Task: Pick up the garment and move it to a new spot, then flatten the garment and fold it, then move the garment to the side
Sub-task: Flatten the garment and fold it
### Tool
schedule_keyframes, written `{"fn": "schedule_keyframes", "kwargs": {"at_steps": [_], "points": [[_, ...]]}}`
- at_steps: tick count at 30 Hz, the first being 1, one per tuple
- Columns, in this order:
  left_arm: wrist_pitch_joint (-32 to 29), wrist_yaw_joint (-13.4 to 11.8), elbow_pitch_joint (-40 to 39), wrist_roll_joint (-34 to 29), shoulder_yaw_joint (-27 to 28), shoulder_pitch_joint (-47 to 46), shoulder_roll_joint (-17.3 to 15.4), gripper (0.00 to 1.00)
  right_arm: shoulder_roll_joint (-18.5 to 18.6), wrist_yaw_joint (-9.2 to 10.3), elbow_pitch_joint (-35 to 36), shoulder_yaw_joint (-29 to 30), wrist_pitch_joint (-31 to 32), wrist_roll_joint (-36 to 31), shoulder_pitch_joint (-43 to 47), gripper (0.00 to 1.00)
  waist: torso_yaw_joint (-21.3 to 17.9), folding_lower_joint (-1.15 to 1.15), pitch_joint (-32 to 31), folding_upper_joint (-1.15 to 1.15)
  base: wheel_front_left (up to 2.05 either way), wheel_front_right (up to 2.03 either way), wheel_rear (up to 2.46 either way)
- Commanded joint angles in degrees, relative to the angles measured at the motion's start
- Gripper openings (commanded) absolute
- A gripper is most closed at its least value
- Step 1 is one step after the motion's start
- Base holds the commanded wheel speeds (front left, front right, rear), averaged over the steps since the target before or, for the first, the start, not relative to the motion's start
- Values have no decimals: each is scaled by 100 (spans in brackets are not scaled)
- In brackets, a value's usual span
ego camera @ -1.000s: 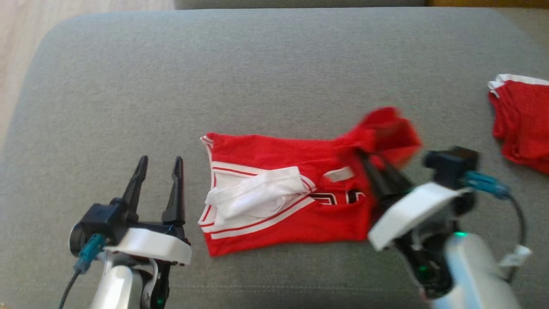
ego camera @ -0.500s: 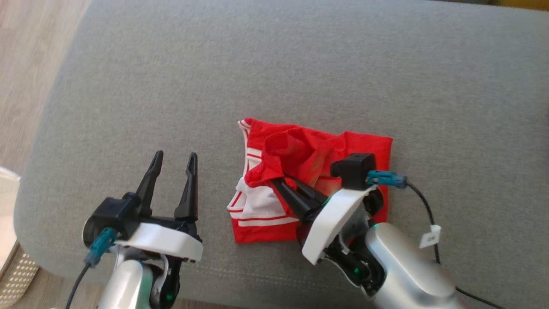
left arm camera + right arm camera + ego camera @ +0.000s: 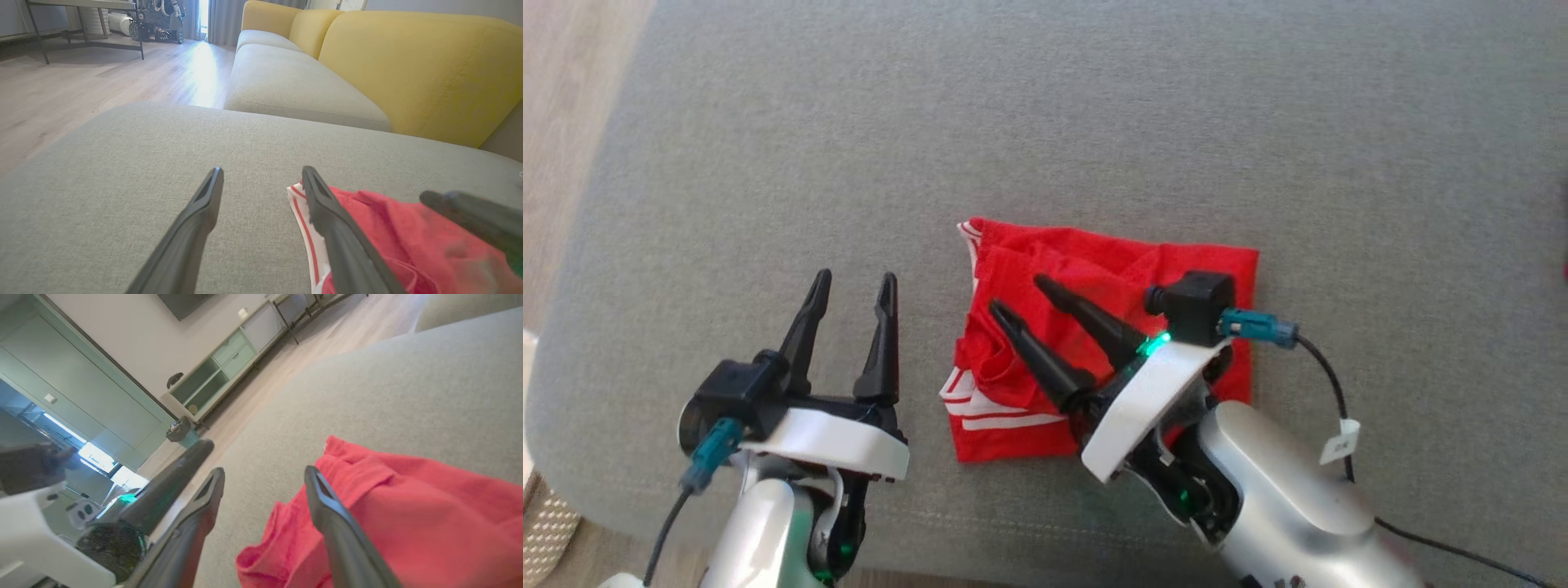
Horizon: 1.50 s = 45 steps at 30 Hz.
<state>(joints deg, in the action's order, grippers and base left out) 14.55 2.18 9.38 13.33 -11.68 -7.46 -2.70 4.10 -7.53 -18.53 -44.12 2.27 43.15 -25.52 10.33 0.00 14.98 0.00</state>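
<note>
Grey fabric sofa cushion, head view. Folded red jersey garment with white-and-red striped trim lies roughly at the cushion's centre, a compact and somewhat rumpled rectangle. Its striped trim shows at the 7 o'clock corner and along the 9 o'clock edge.

Right claw enters from 5 o'clock and sits over the garment, long dark fingers pointing toward 10 o'clock. The fingers are spread apart and grip nothing; whether they touch the cloth cannot be told. In the right wrist view the same claw stands spread, with red cloth below and to its 3 o'clock.

Left claw hovers at 9 o'clock of the garment, near but apart from it, fingers pointing to 12 o'clock, likewise spread and empty. In the left wrist view this claw frames bare cushion, the garment's trimmed edge at its 4 o'clock.

Yellow upholstered sofa back rises at 1 o'clock; pale wooden floor lies at 10 o'clock.
</note>
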Motion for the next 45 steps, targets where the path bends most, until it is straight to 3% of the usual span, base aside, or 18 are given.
{"fn": "schedule_keyframes", "kwargs": {"at_steps": [1,6,16,17,21,29,45], "points": [[45,-10,-167,-45,247,-195,-19,100,-122,4,335,-40,-121,25,-129,100,-86,0,-32,0,0,0,0],[45,-8,-187,-118,348,-163,-20,100,-121,4,840,582,-371,-368,2,100,-274,0,-96,0,0,0,0],[45,-68,-282,-230,626,-4,-138,100,120,4,1861,3061,-364,-1669,1117,100,-630,0,-244,0,0,0,0],[45,-93,-293,-247,669,51,-172,100,156,4,2032,3520,-343,-1935,1378,100,-687,0,-290,0,0,0,0],[45,-131,-319,-289,699,175,-243,100,229,4,2301,4152,-318,-2420,1823,100,-780,0,-371,0,0,0,0],[-43,-175,-362,-313,669,417,-347,100,280,4,2498,4460,-290,-3041,2391,100,-834,0,-569,0,0,0,0],[-163,-271,-501,-280,606,587,-404,100,200,4,2592,4439,-186,-3129,2576,100,-752,0,-708,0,0,0,0]]}}
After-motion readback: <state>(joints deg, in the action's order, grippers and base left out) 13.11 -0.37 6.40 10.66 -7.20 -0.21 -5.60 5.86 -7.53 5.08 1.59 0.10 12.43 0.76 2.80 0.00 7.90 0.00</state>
